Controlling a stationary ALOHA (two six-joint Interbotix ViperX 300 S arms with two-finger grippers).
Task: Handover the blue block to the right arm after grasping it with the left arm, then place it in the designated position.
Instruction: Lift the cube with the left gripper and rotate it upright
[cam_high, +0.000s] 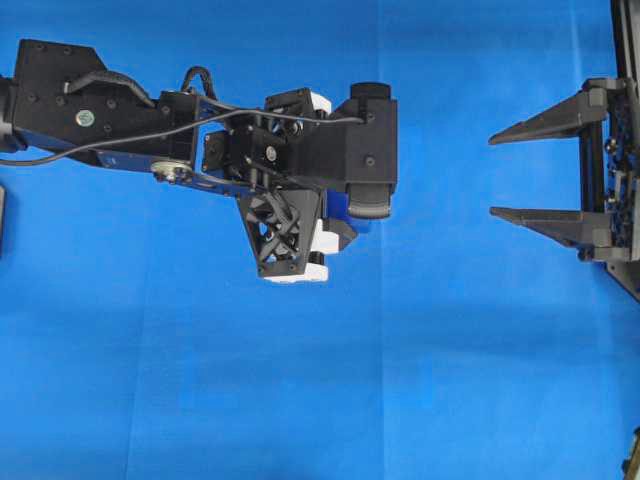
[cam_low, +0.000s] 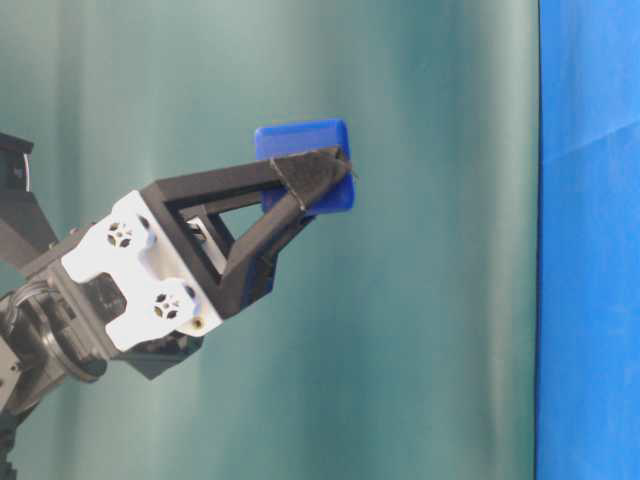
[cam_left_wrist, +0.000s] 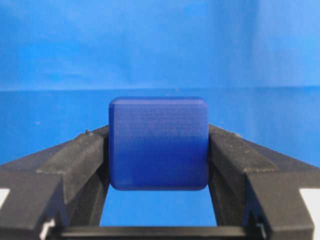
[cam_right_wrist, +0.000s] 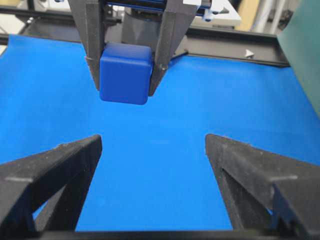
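Two black fingers of the left gripper (cam_left_wrist: 158, 165) clamp the blue block (cam_left_wrist: 158, 143) between their tips, holding it in the air above the blue cloth (cam_high: 300, 400), while the right gripper (cam_high: 520, 172) waits well apart, its fingers spread wide and empty.

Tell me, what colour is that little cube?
Dark blue; the blue block shows best in the left wrist view.

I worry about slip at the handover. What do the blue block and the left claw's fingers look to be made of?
The blue block looks like matte 3D-printed plastic: fine layer lines, rounded edges. The left claw fingers look like black printed plastic with a rough, grainy gripping face, possibly grip tape.
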